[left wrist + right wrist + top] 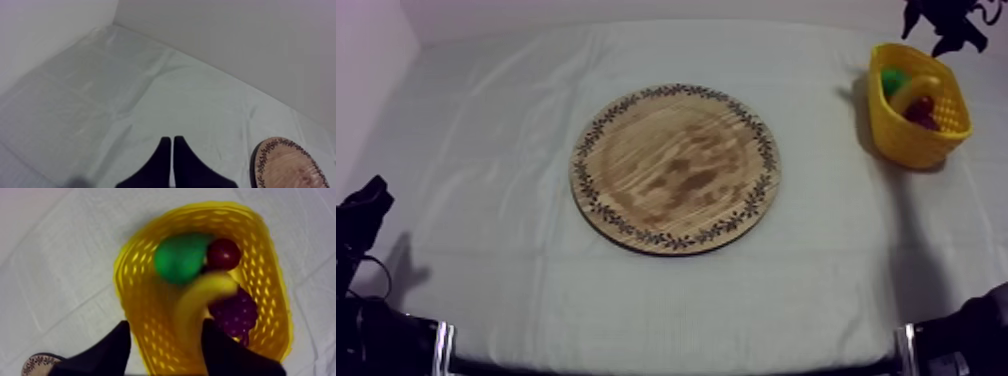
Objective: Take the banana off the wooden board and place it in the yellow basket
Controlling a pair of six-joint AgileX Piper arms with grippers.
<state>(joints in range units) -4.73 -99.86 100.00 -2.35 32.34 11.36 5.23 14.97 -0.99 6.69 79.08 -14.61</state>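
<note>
Right wrist view had the right tool spread wide above the yellow basket, banana lying inside beside the pear, so the drop looked done; wooden board bare, left tool pinched together, idle over the desk

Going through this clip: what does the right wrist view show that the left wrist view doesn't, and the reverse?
Right wrist view: the yellow basket holding the banana, a green pear, a small red fruit and purple grapes, with the right pincer open above it. Left wrist view: the left pincer shut on nothing, closed to a narrow wedge over bare cloth. Shared: the grey-white cloth and an edge of the wooden board.
</note>
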